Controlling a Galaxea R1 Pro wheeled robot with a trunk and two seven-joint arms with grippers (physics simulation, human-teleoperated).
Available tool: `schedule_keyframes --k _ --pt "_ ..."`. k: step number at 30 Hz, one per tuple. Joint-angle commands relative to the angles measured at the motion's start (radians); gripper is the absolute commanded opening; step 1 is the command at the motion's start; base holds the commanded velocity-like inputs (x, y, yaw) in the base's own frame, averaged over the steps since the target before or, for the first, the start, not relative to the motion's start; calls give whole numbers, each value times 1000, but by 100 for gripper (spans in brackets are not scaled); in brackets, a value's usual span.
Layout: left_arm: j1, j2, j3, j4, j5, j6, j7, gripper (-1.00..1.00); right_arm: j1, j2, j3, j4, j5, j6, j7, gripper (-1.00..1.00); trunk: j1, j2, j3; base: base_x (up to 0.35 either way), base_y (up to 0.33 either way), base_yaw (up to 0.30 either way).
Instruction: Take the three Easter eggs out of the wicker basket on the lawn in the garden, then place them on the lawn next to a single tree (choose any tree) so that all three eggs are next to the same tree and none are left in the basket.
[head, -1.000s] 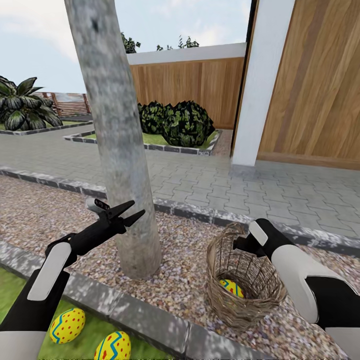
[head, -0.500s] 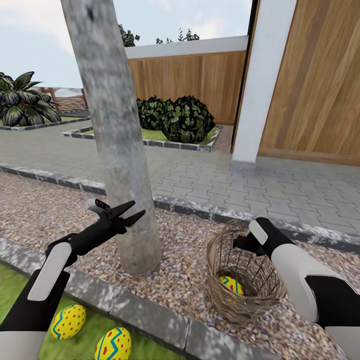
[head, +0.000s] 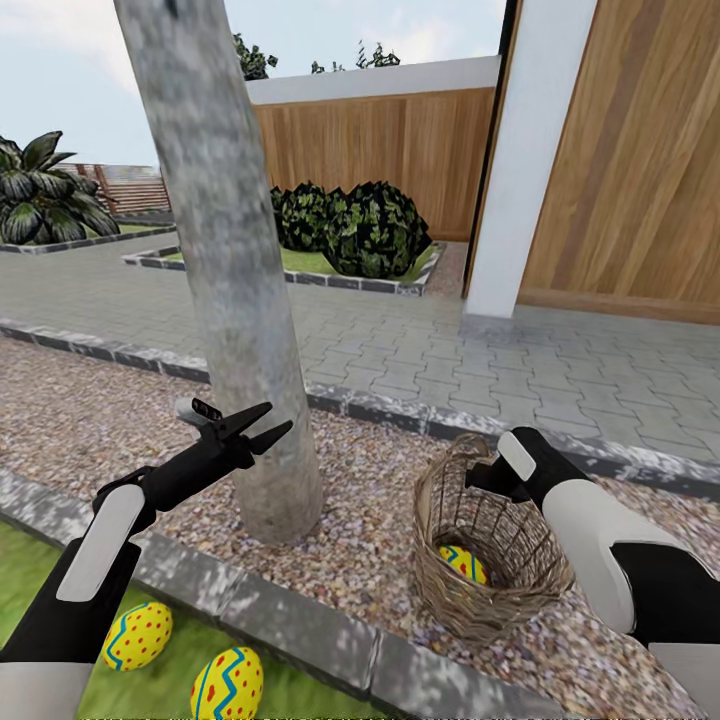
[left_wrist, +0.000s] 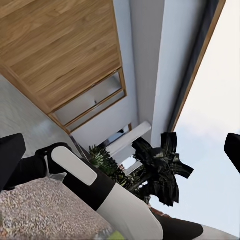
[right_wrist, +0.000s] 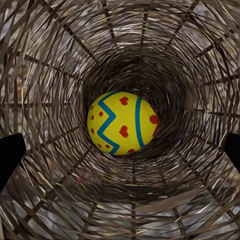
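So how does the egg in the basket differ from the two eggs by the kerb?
The egg in the basket lies at the bottom of the wicker basket, which stands on the gravel; the two eggs by the kerb lie free on the lawn. The right gripper is at the basket's rim, facing its egg; the left gripper is raised beside the tree. All share yellow shells, red dots and blue zigzags.

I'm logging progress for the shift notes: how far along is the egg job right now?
Two eggs already lie on the lawn near the tree. The third egg sits at the bottom of the wicker basket, which stands on the gravel. The right gripper hovers at the basket's mouth, jaws open around nothing; the left gripper is open and empty. Left: lift that egg out and set it beside the others.
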Motion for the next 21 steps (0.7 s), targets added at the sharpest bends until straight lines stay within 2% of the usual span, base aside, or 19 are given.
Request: schedule_keyframes --k 1,21 --pt "0 0 -1 0 2 4 -2 100 0 0 -2 -1 -9 2 -8 100 0 0 -3 0 0 0" --pt "-1 0 -1 0 2 4 -2 100 0 0 -6 2 -21 2 -10 100 0 0 -35 0 0 0"
